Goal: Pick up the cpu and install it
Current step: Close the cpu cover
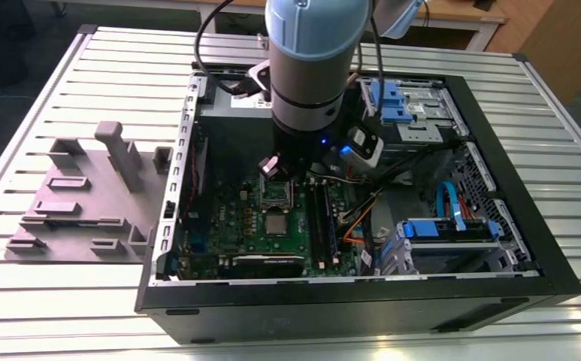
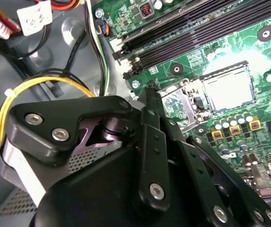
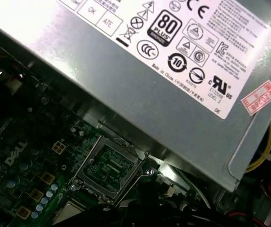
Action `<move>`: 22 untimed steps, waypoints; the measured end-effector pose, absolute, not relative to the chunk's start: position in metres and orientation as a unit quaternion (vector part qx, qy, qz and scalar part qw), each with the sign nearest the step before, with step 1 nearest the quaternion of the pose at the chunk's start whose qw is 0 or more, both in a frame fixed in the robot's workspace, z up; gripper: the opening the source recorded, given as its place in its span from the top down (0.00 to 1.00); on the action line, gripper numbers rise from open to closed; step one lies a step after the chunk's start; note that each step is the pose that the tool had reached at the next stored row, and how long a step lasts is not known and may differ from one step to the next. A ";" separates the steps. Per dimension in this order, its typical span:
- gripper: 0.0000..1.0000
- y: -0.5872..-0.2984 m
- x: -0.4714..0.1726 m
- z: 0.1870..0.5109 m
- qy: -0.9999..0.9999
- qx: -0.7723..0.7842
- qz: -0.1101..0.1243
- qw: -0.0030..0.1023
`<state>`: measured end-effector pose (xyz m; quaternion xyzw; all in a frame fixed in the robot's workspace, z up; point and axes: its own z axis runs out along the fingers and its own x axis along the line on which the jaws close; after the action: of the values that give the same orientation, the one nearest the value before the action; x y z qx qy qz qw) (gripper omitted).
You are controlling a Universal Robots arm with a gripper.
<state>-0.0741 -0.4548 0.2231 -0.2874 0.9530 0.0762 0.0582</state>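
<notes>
1. The cpu [image 1: 273, 224] is lying flat on the green motherboard [image 1: 222, 227], silvery top up. In the exterior view it's in the socket, just on the near side of the open metal lid. Nothing is touching it as far as I can see.
2. The socket looks filled. In the first wrist view you can look straight through its open metal lid to the board, and the chip sits in the socket beside it.
3. The gripper [image 1: 273, 167] hangs straight down off the arm into the open pc case [image 1: 370, 304]. It's over the far edge of the socket's open lid, close to the power supply [image 3: 140, 90]. That puts it nearer the open lid than the cpu, and it looks to be above the board rather than resting on it.
4. Claw state: closed, with nothing in it. The exterior view doesn't show it clearly.
5. Progress, my read: well along. The chip is in the socket, so only closing and locking the lid is left.
6. Side stuff: a grey plastic fixture [image 1: 80, 203] with upright blocks sits on the slatted table [image 1: 70, 301]. It's at the exterior view's left of the case, well apart from the action
</notes>
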 end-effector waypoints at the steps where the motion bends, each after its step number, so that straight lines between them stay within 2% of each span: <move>1: 0.90 -0.455 -0.074 0.222 0.954 -0.284 0.076 0.059; 22: 0.90 -0.453 -0.075 0.207 0.962 -0.257 0.074 0.061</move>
<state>-0.0751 -0.4530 0.2068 -0.2570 0.9616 0.0744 0.0607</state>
